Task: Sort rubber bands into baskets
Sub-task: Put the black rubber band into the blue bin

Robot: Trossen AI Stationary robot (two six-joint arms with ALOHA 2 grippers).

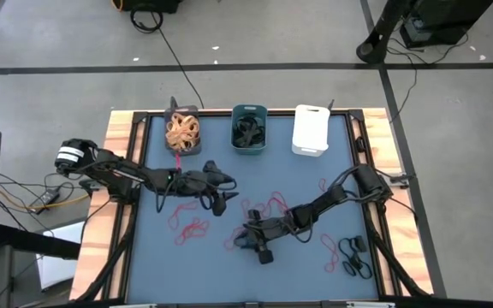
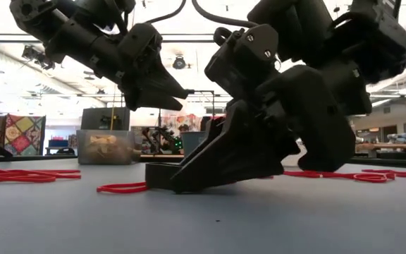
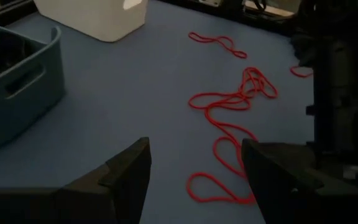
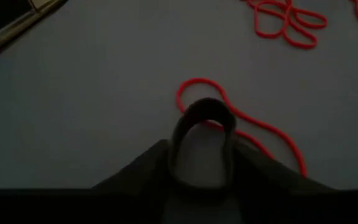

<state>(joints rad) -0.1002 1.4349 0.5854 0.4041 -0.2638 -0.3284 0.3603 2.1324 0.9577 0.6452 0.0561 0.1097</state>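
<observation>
Blue-grey matting covers the table (image 1: 315, 180), and along its twelve o'clock edge stand three baskets: a dark grey one (image 1: 182, 133) holding tan rubber bands, a teal one (image 1: 249, 128) holding black bands, and a white one (image 1: 311, 130). Red rubber bands (image 1: 191, 228) lie loose across the middle, with black bands (image 1: 353, 257) near four o'clock. Left jaws (image 1: 222, 192) hover open above the mat at centre, while right jaws (image 4: 202, 127), toward six o'clock, hold a standing loop of black band between their part-open tips, a red band (image 4: 241, 124) lying beyond it.
</observation>
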